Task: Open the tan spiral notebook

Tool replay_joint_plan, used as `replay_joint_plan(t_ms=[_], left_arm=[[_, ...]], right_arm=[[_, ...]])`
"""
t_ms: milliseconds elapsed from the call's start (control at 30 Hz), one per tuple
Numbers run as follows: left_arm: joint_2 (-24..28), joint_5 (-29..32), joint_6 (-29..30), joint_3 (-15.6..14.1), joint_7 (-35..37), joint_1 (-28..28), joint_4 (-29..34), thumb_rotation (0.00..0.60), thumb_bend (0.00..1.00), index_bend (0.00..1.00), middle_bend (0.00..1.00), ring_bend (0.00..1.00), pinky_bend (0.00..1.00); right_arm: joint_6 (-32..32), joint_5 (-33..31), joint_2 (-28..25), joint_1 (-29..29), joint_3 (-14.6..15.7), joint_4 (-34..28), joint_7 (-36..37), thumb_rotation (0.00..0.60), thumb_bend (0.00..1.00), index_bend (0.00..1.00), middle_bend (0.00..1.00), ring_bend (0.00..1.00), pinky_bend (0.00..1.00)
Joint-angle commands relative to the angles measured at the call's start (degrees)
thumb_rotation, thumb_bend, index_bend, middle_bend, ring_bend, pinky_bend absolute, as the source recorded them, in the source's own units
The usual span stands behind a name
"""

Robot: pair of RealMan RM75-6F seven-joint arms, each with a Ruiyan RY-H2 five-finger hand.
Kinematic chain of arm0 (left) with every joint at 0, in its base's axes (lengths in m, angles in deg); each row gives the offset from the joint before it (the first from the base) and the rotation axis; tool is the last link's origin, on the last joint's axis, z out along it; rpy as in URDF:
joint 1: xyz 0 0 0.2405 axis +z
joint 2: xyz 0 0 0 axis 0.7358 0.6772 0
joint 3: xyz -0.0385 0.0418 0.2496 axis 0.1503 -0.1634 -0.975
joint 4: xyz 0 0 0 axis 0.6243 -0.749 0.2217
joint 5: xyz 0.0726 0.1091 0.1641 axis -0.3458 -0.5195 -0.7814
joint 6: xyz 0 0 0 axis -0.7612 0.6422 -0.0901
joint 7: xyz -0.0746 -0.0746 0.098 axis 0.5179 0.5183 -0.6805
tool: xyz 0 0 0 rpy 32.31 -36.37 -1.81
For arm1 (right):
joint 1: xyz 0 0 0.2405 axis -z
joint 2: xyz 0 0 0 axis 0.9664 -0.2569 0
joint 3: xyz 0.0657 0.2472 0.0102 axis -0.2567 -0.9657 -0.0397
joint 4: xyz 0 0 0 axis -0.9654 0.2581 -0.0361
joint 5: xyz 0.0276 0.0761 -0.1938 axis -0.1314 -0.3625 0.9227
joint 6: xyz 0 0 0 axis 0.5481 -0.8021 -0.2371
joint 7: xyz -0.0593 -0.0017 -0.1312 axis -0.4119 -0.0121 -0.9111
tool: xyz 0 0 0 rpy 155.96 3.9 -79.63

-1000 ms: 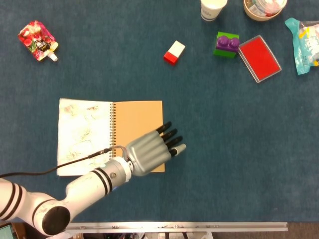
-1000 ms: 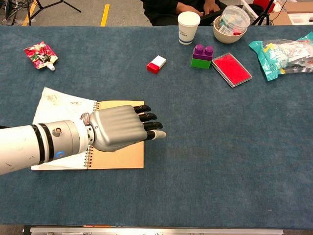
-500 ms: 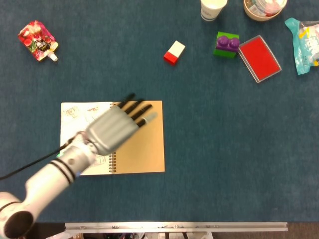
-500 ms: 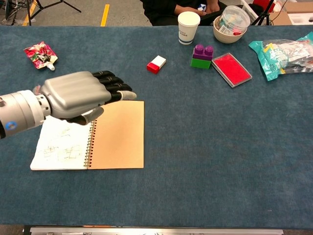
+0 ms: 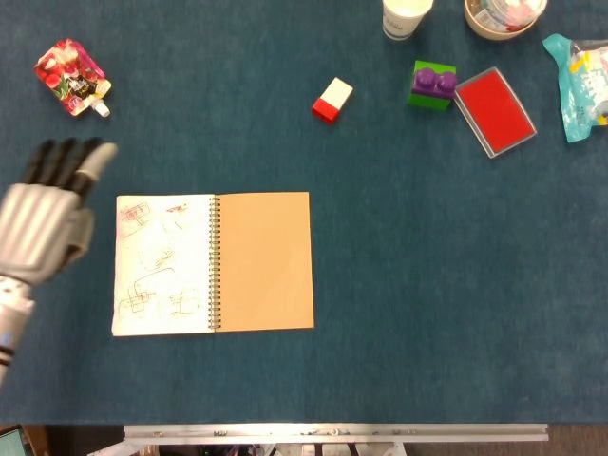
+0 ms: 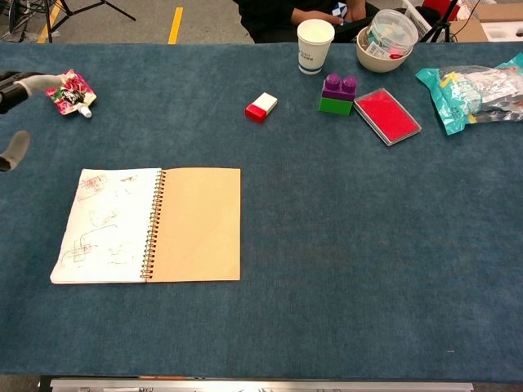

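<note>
The tan spiral notebook (image 5: pixel 214 263) lies open and flat on the blue cloth-covered table (image 5: pixel 427 285), left of centre in the head view, its wire coil running down the middle. The left page is white and covered with loose pen scribbles, none of them readable as words; the right side is plain tan card. Nothing rests on it or crowds it.

The left hand (image 5: pixel 40 218) hangs at the far left edge of the head view, clear of the notebook, its grey metal back upward and its dark fingers (image 5: pixel 65 161) stretched out side by side, holding nothing. In the chest view only its fingertips (image 6: pixel 24 83) poke in at the upper left.

Just above those fingers, in the upper left, lies a shiny red flower-printed pouch (image 5: pixel 69 76) with a small spout. Above the notebook sits a red-and-white block (image 5: pixel 318 100). Toward the upper right there is a green-and-purple studded brick (image 5: pixel 432 85), with a flat red tray (image 5: pixel 493 109) in a clear rim just beside it. Along the top edge stand a white paper cup (image 6: pixel 315 45) with small print too fine to read and a cream bowl (image 6: pixel 384 49) holding a clear tub. A crinkled teal plastic packet (image 6: pixel 474 94) lies at the far right.
</note>
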Motion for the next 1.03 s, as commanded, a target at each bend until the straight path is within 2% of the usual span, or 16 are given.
replay_joint_plan(t_ms=[33, 333, 467, 700, 1033], left_arm=[[0.68, 1.45, 2.38, 0.55, 4.73, 4.13, -3.22, 0.600, 0.59, 0.02, 0.05, 0.00, 0.00], [1.17, 0.34, 6.73, 1.23, 11.03, 11.58, -6.97, 0.600, 0.55, 0.02, 0.05, 0.00, 0.00], [0.79, -2.64, 8.65, 1.07, 13.59, 14.28, -9.15, 0.600, 0.53, 0.02, 0.05, 0.00, 0.00], [-1.37, -5.38, 11.80, 2.53, 17.41, 17.90, -12.51, 0.600, 0.52, 0.02, 0.05, 0.01, 0.00], [-1.74, -7.04, 10.45, 3.96, 17.53, 19.61, -13.74, 0.600, 0.52, 0.02, 0.05, 0.01, 0.00]], right_arm=[[0.18, 0.15, -0.28, -0.21, 0.04, -0.54, -0.56, 0.600, 0.39, 0.36, 0.37, 0.23, 0.29], [0.92, 0.58, -0.96, -0.91, 0.21, -2.00, -2.17, 0.600, 0.39, 0.36, 0.37, 0.23, 0.29], [1.03, 0.31, -1.17, -1.03, 0.11, -2.97, -2.31, 0.600, 0.39, 0.36, 0.37, 0.23, 0.29], [2.11, -0.38, -1.71, -1.41, 0.18, -4.32, -2.92, 0.600, 0.39, 0.36, 0.37, 0.23, 0.29], [2.20, -1.04, -1.68, -1.33, 0.20, -5.03, -3.86, 0.600, 0.39, 0.36, 0.37, 0.23, 0.29]])
